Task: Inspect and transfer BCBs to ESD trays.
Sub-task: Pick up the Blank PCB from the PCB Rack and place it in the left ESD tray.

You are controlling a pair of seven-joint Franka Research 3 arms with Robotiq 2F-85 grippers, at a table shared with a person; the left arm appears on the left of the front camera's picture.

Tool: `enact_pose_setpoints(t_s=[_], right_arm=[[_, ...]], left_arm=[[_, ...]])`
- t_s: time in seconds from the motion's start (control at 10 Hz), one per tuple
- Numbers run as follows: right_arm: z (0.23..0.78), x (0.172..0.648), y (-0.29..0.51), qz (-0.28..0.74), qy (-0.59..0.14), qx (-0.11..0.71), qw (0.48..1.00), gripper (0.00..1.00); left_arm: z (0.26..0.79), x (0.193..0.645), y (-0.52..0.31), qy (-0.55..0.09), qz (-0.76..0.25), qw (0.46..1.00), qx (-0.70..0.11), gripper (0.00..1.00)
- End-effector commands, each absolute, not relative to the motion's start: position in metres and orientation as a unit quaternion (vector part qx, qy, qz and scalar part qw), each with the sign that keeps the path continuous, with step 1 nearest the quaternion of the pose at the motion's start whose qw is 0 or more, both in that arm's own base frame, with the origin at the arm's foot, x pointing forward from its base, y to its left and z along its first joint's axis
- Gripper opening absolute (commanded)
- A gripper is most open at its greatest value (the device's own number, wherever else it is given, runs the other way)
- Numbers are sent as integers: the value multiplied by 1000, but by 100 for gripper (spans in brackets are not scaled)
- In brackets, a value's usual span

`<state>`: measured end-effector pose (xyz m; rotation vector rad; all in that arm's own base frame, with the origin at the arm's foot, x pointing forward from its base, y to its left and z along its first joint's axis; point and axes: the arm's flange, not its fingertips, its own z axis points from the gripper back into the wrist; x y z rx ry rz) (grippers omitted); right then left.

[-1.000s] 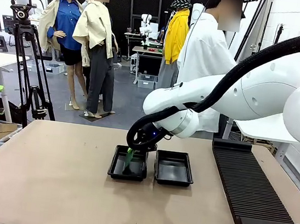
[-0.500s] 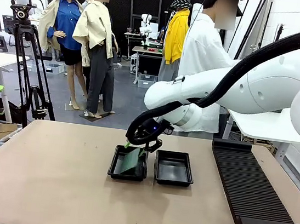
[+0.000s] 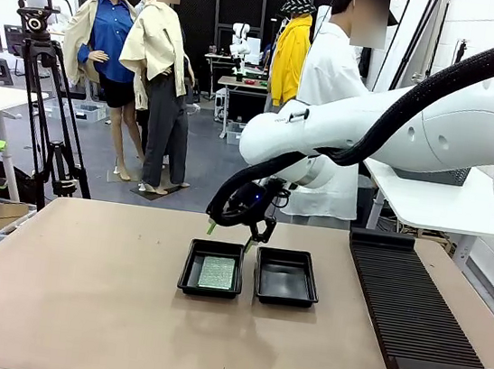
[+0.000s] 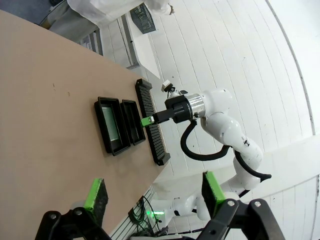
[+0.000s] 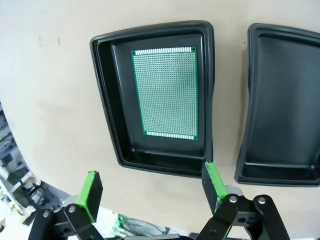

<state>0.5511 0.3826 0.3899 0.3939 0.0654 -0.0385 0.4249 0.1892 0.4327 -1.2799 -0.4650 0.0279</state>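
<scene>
We start at the left. Our left hand (image 4: pixel 154 196) hangs high over the surface (image 3: pixel 78 290), well apart from the trays. Its two fingers stand wide, and there is nothing between them.

Near the middle of the surface, a bit closer to the far edge, two black trays sit just beside each other. In the left tray (image 3: pixel 188 268) lies one green board (image 3: pixel 216 272). It is flat on the tray floor, with a thin black gap all round it. Our right hand (image 5: pixel 150 186) hovers above this tray and points down at it. Its fingers are spread wide and hold nothing. It does not touch the board.

The right tray (image 3: pixel 286 279) has nothing in it. Farther right, a long black rack (image 3: pixel 412 315) runs along the right edge of the surface. A person (image 3: pixel 333 87) in a white coat stands behind the far edge.

We think the board is light, thin and stiff, and a bit slippery. Lying flat, it would be hard to lift from the top. The best place to take it looks like its two long edges, with one finger going down into the gap on each side. We would squeeze softly, because a thin board could scratch or crack.
</scene>
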Motion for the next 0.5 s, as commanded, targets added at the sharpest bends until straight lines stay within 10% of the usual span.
enact_pose_setpoints(t_s=[0.0,0.4], right_arm=[[390,556,387,-21,36,171,984,100],[390,551,383,-19,32,196,980,100]], left_arm=[[435,424,190,-215,19,778,-589,100],[435,424,190,-215,19,778,-589,100]])
